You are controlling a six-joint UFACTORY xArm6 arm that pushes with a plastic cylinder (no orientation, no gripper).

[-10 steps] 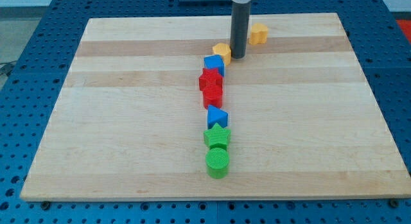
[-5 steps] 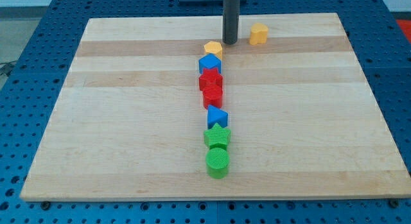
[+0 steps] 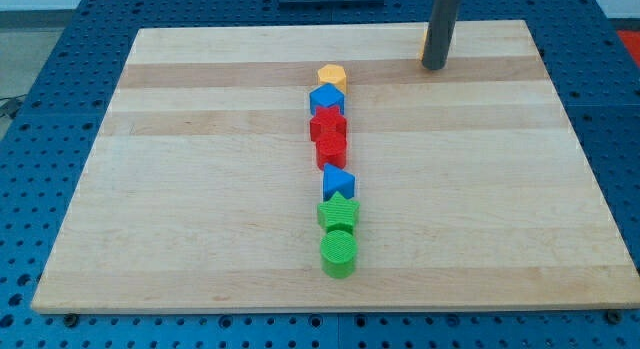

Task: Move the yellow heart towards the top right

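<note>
My tip [image 3: 434, 65] rests on the board near the view's top right. The yellow heart [image 3: 424, 43] is almost entirely hidden behind the rod; only a thin yellow sliver shows at the rod's left edge. A column of blocks runs down the middle: a yellow hexagon [image 3: 332, 77], a blue block [image 3: 326, 98], two red blocks [image 3: 328, 123] [image 3: 331, 149], a blue triangle [image 3: 337, 181], a green star [image 3: 338, 212] and a green cylinder [image 3: 338, 253]. My tip is well to the right of this column.
The wooden board [image 3: 200, 189] lies on a blue perforated table [image 3: 30, 139]. The board's top edge is just above the rod's tip and its right edge lies to the right of it.
The rod has moved right, from beside the yellow hexagon to the top right. The yellow heart, in plain sight before, has shifted right and is now mostly hidden behind the rod.
</note>
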